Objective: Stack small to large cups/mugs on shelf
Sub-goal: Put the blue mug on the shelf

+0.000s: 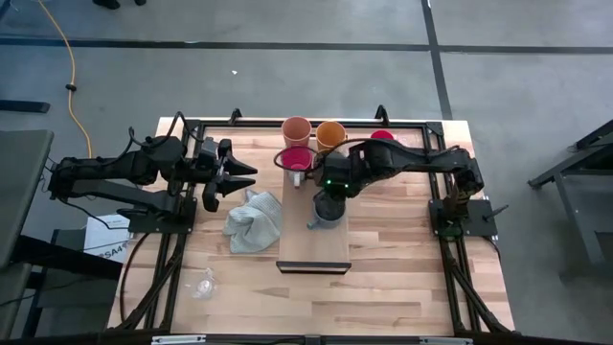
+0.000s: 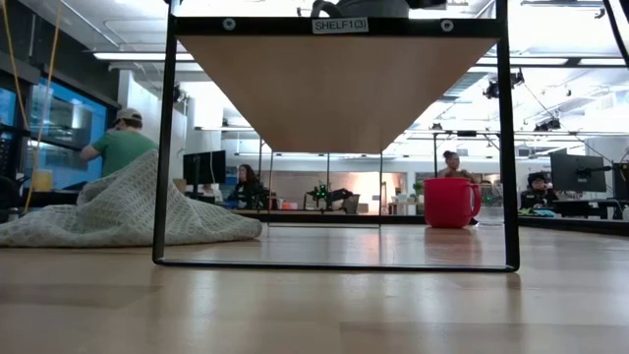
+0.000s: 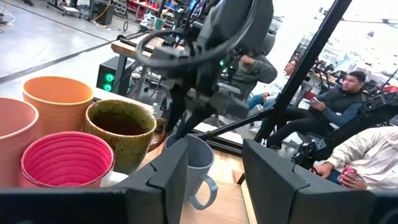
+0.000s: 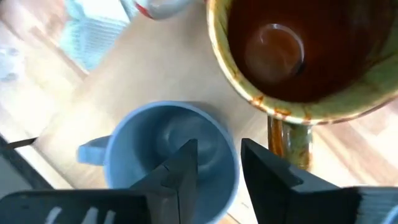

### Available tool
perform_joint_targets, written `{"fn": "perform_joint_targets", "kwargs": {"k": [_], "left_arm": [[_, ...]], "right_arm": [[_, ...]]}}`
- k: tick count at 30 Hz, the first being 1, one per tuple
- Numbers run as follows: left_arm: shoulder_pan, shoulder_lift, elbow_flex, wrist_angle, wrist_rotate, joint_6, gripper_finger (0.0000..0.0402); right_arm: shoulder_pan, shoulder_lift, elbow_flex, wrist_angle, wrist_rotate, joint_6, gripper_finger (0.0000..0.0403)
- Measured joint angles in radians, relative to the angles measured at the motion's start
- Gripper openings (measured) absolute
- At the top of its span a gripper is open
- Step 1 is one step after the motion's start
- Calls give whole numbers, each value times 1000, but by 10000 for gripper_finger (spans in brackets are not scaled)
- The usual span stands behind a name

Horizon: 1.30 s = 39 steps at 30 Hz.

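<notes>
Left arm: parked over the table's left side, left tool point(image 3: 214, 149) released, fingers spread with nothing between them. It points toward the shelf, so its camera covers the cups while it stays clear of the work.

Near table edge, left: one clear glass point(image 1: 203, 284) on the table, well apart from everything else. Not yet shelved.

Grey cloth point(image 1: 254, 222): crumpled on the table just beside the shelf's left edge. Not part of the job.

Shelf point(image 1: 311, 251): a light board raised on a dark metal frame, mid-table. The near end is bare.

Around the far end of the board are the peach cup point(image 1: 297, 128), orange cup point(image 1: 330, 133) and pink cup point(image 1: 295, 159). I cannot tell which of them stand on the board.

Right arm: reaches in from the right, right tool point(image 4: 219, 155) directly above the blue-grey mug point(image 4: 155, 143). The mug stands upright on the shelf with the brown mug point(image 4: 292, 50) just beside it. My fingers straddle the mug's rim, one inside and one outside, with slack showing on the inner side. I read that as released, no pinch. A rim hold suits a mug too wide to clasp.

Judgement: the mug looks set down, and a straight lift should clear the rim without tipping it.

Far right: the red mug point(image 1: 382, 136) waits on the table beyond the shelf.
</notes>
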Motion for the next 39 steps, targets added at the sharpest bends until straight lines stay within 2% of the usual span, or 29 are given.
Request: {"fn": "perform_joint_targets", "kwargs": {"k": [6, 9, 12, 15, 18, 20, 22, 26, 29, 39], "left_arm": [[0, 0, 0, 0, 0, 0, 140], [0, 0, 0, 0, 0, 0, 140], [0, 0, 0, 0, -8, 0, 140], [0, 0, 0, -1, -15, 0, 140], [0, 0, 0, -1, -15, 0, 140], [0, 0, 0, -1, -15, 0, 140], [0, 0, 0, -1, -15, 0, 140], [0, 0, 0, -2, -15, 0, 140], [0, 0, 0, -2, -14, 0, 140], [0, 0, 0, -3, -14, -2, 140]], "right_arm": [[49, -2, 86, -64, 48, -121, 113], [110, -13, 73, -78, 57, -154, 97], [183, -54, 7, -83, 76, -145, 56], [251, -143, -139, -73, 118, -59, 10], [303, -255, -340, -20, 155, 65, 14], [324, -326, -494, 76, 198, 142, 10], [333, -395, -643, 252, 221, 164, 3], [334, -484, -879, 627, 294, 123, 2], [321, -516, -984, 827, 328, 72, 1], [255, -519, -1084, 929, 353, -18, 0]]}}
